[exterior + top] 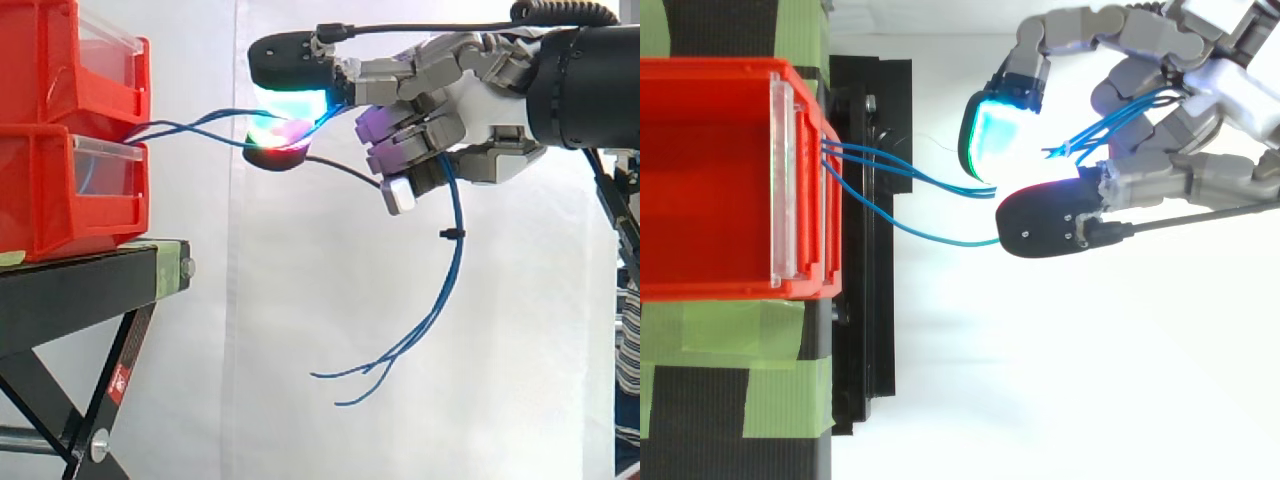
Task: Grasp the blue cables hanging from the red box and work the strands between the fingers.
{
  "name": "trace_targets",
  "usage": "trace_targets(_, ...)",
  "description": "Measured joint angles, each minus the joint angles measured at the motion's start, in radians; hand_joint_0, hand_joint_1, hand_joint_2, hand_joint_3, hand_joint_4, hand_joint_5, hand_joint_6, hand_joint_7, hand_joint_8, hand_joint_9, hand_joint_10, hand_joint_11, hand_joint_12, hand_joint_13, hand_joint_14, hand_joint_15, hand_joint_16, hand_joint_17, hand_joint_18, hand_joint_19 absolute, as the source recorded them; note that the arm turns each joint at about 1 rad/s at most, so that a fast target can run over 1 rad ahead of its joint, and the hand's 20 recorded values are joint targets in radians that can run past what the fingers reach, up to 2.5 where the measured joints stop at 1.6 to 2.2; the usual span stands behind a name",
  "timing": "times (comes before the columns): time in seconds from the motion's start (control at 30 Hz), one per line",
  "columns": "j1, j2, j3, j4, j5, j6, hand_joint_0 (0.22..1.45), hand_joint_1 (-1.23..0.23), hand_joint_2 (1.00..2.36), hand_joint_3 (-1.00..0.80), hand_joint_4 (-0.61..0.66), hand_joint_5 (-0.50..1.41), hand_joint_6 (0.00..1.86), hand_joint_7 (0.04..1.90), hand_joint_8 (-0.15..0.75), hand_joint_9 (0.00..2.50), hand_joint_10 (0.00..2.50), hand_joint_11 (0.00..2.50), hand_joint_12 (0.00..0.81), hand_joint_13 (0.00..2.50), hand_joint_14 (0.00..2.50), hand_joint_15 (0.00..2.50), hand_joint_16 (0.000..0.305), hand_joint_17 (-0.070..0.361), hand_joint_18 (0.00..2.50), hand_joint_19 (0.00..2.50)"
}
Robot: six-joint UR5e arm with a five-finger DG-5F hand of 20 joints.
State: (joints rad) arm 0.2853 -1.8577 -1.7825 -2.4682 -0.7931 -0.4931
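Side view, so the hand (480,95) has the blue cables (460,250) clamped: strands pinched between two glowing pads (292,105), then threaded through the curled fingers behind them. The loose ends just dangle below the hand in mid-air. From the pinch the strands run left, sagging a bit, into the front of the lower red bin (40,200). That one sits under the upper red bin (40,60) on the black stand (70,290). Top view has green tape (720,330) on the stand. White curtain (300,330) is behind it all.
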Motion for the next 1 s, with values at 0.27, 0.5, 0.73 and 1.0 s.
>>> trace_targets(0.27, 0.0, 0.0, 0.0, 0.001, 0.0, 0.0, 0.88, -0.71, 1.01, -0.52, 0.22, 0.14, 0.76, 1.13, 0.532, 1.78, 2.5, 2.5, 0.684, 1.96, 2.5, 1.71, 0.243, 0.182, 2.5, 0.6)
trace_targets(0.5, 0.001, 0.0, 0.0, 0.0, -0.016, -0.015, 0.87, -0.71, 1.01, -0.51, 0.23, 0.14, 0.76, 1.12, 0.532, 1.78, 2.5, 2.5, 0.684, 1.96, 2.5, 1.71, 0.243, 0.182, 2.5, 0.6)
trace_targets(0.73, 0.001, -0.001, 0.0, 0.0, -0.07, -0.1, 0.86, -0.7, 1.01, -0.53, 0.23, 0.14, 0.74, 1.13, 0.532, 1.78, 2.5, 2.5, 0.684, 1.96, 2.5, 1.71, 0.243, 0.182, 2.5, 0.6)
trace_targets(1.0, 0.002, 0.0, 0.0, -0.001, -0.08, -0.154, 0.81, -0.67, 1.01, -0.7, 0.24, 0.14, 0.7, 1.16, 0.532, 1.78, 2.5, 2.5, 0.684, 1.96, 2.5, 1.71, 0.243, 0.182, 2.5, 0.6)
